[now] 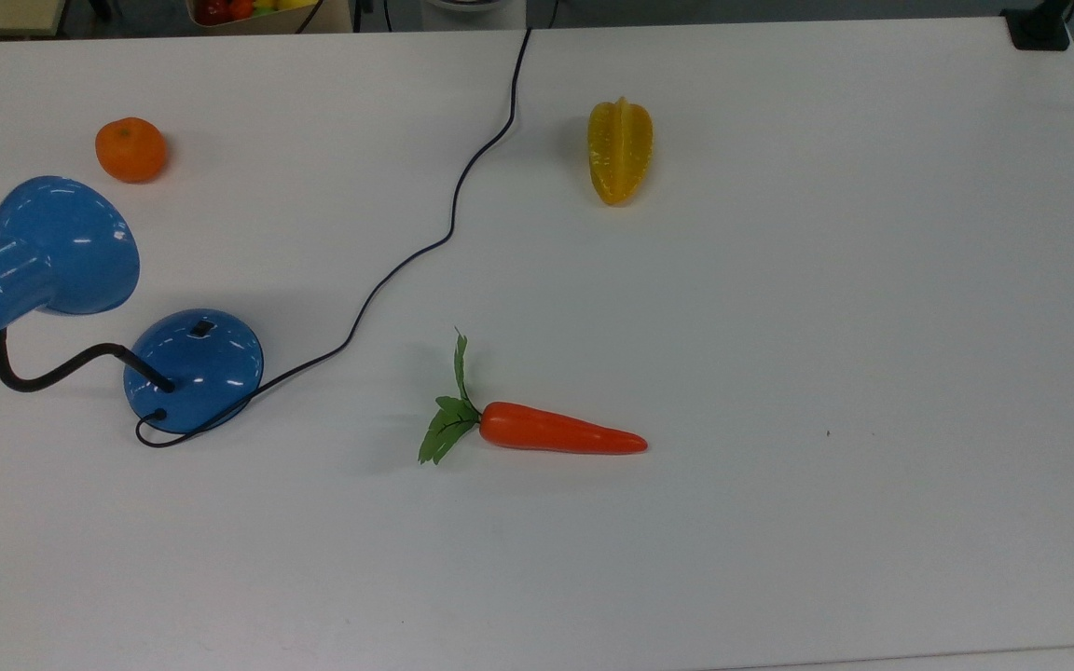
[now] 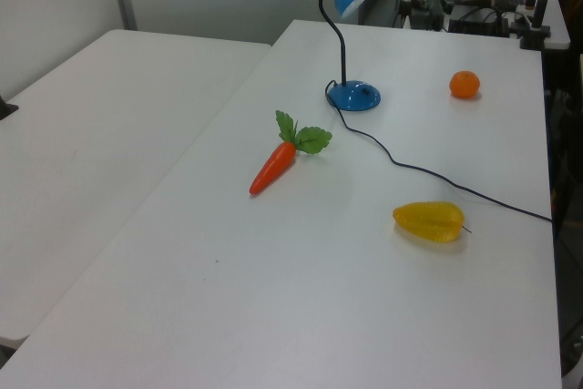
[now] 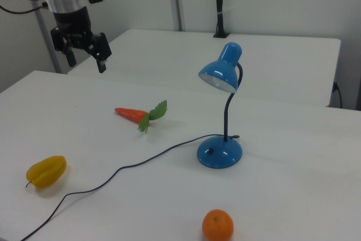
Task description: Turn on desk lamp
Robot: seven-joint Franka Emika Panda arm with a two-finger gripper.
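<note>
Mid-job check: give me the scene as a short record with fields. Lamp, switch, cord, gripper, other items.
desk lamp: blue, upright on the white table, shade tilted down, looks unlit
switch: small black one on top of the domed base, nothing touching it
cord: black, runs from the base across the table and off its edge
gripper: raised above the table, fingers open, holding nothing, well apart from the lamp
other items: carrot, yellow starfruit, orange, all lying apart from the lamp

light: we see bright, even, overhead | shadows: soft, faint | glare: streaks on lamp shade (image 1: 66,244) | blur: slight softness
</note>
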